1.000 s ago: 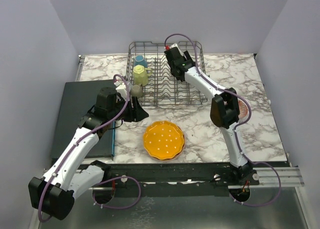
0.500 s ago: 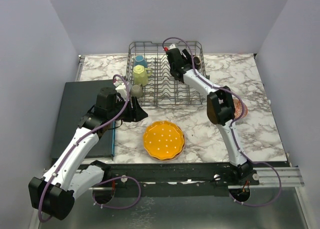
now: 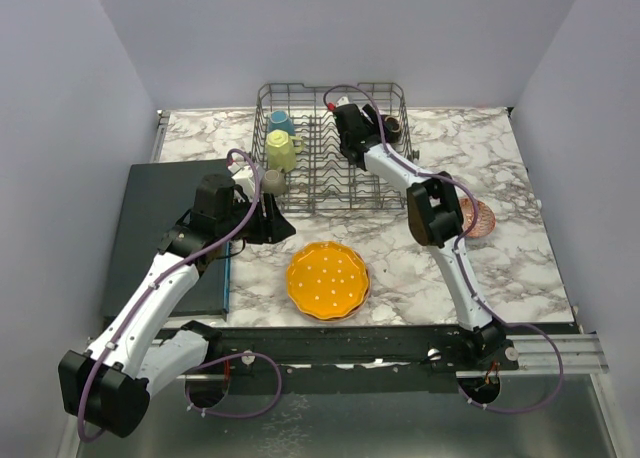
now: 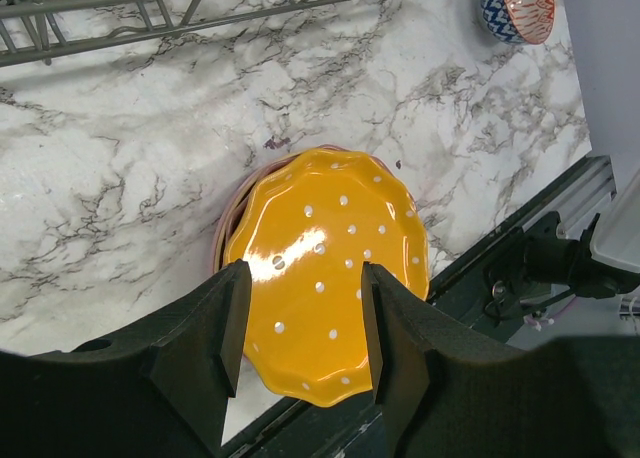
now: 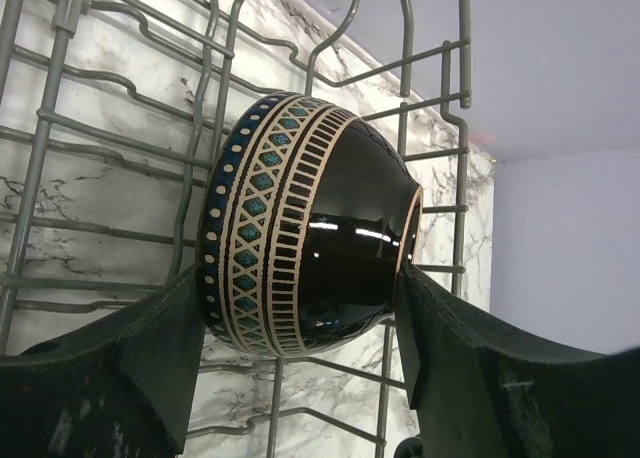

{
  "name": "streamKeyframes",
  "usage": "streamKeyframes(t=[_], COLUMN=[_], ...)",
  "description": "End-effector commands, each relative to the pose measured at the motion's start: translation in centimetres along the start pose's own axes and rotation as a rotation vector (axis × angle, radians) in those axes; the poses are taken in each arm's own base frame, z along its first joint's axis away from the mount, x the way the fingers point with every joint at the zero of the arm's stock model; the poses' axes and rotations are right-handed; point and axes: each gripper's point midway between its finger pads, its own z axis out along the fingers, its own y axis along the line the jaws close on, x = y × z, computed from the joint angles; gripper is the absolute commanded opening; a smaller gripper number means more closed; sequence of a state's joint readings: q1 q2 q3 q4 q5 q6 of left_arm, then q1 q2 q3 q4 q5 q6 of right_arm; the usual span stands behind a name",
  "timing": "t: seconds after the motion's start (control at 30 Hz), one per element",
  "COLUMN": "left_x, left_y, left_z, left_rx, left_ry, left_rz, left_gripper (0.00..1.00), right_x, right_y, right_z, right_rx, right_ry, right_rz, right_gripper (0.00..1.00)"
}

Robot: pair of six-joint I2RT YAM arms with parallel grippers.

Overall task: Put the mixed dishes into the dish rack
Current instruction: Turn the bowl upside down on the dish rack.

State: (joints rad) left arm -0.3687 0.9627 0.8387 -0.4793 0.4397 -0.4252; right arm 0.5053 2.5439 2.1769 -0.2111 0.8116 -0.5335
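Note:
My right gripper [image 3: 372, 130] reaches into the grey wire dish rack [image 3: 300, 193]. In the right wrist view it [image 5: 300, 296] is shut on a dark brown bowl [image 5: 320, 218] with a blue and cream patterned band. The bowl lies on its side among the rack's wires [image 5: 400, 128]. My left gripper [image 3: 281, 224] is open and empty, held above the table; in the left wrist view [image 4: 302, 288] it frames an orange scalloped, white-dotted plate [image 4: 330, 278]. That plate [image 3: 327, 280] lies on a pink plate [image 4: 222, 240]. Blue [image 3: 280, 121] and yellow [image 3: 283, 151] mugs stand in the rack.
An olive mug [image 3: 272, 182] is at the rack's front left corner, close to my left wrist. A blue-patterned bowl [image 3: 482, 216] sits on the marble at the right, behind my right elbow. A dark flat mat [image 3: 160, 228] lies at the left.
My right arm has swung its elbow left and toward the rack, lowering the bowl inside it. The left arm has not moved.

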Motion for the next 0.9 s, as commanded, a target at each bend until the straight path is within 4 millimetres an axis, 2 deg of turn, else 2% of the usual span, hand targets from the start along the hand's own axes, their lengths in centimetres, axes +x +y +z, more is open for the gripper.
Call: streamKeyframes(t=[0.0,0.13,0.33,0.53,0.63,0.73,0.8,0.87], left_x=[0.5,0.6,0.6,0.7,0.7,0.7,0.7,0.6], left_y=[0.6,0.7,0.8,0.9,1.0,1.1,1.1,1.1], left_z=[0.2,0.3,0.4,0.6,0.6,0.6,0.6,0.5], left_rx=[-0.024,-0.027,-0.029,-0.034,-0.036,-0.041,-0.044,-0.044], left_ry=[0.016,0.019,0.023,0.029,0.03,0.029,0.029,0.026], left_rz=[0.006,0.005,0.004,0.001,0.001,0.001,0.002,0.003], left_gripper=[0.54,0.54,0.54,0.54,0.54,0.54,0.54,0.54], right_x=[-1.9,-1.7,-1.3,-1.1,-0.9,-0.8,-0.7,-0.9], right_y=[-2.5,-1.8,-1.1,-0.8,-0.6,-0.4,-0.4,-0.2], right_z=[0.4,0.8,1.1,1.2,1.2,1.2,1.2,1.0], right_rx=[0.094,0.091,0.085,0.081,0.076,0.071,0.065,0.056], right_ry=[-0.039,-0.037,-0.03,-0.025,-0.021,-0.014,-0.011,-0.013], right_rz=[0.061,0.055,0.047,0.048,0.053,0.055,0.061,0.068], right_gripper=[0.08,0.15,0.31,0.4,0.5,0.54,0.63,0.68])
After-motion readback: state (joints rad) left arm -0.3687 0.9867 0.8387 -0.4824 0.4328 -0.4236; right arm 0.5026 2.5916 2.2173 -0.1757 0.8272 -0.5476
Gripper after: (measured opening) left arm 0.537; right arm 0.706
